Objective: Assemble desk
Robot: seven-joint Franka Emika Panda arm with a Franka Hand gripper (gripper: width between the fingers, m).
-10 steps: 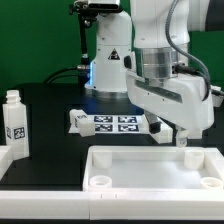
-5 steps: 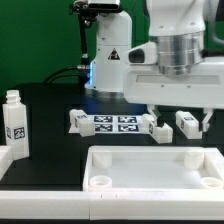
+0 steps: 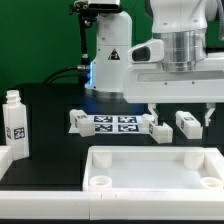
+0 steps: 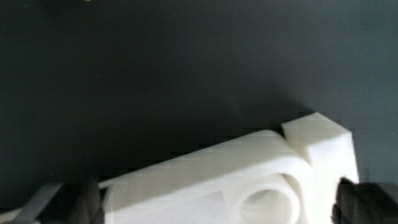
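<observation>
The desk's white tray-like top [image 3: 150, 170] lies at the front of the black table, with a round socket [image 3: 101, 181] in its near corner. One white tagged leg [image 3: 14, 116] stands upright at the exterior view's left. Others lie at the back: one [image 3: 78, 119] left of the marker board, two [image 3: 158, 128] [image 3: 187, 122] to its right. My gripper [image 3: 178, 112] hangs open above the top's far edge, over the lying legs, holding nothing. In the wrist view a corner of the top [image 4: 214, 180] with its socket [image 4: 270, 194] shows below the gripper [image 4: 217, 205], between the dark fingers [image 4: 71, 200].
The marker board [image 3: 115, 123] lies flat behind the top. The white robot base [image 3: 110, 55] with a warning triangle stands at the back. A white piece [image 3: 5, 155] sits at the exterior view's left edge.
The hand has risen from the top's far right edge and turned, so both fingers now stand spread side by side. A lying leg behind it has come into view.
</observation>
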